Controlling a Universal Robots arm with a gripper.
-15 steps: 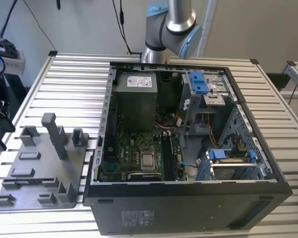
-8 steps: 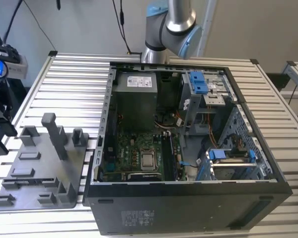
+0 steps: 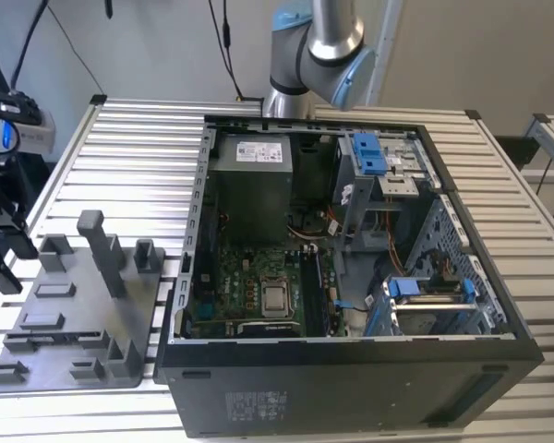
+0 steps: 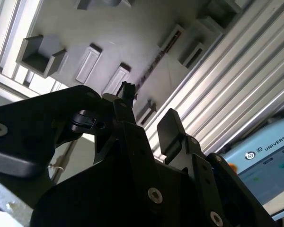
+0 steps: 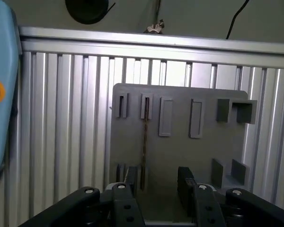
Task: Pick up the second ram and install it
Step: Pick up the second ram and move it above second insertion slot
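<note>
Fingers (image 5: 184, 179) stand spread and empty over the grey fixture (image 5: 180, 151) on the desk (image 5: 61, 118); second ram (image 5: 144, 142) stands on edge in its slots, long axis running away, apparently between them, nearer one.

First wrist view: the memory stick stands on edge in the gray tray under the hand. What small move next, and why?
Probably slide the open hand sideways to centre it over the memory stick: the stick sits in the gray tray nearer one finger than the other, with nothing gripped.
</note>
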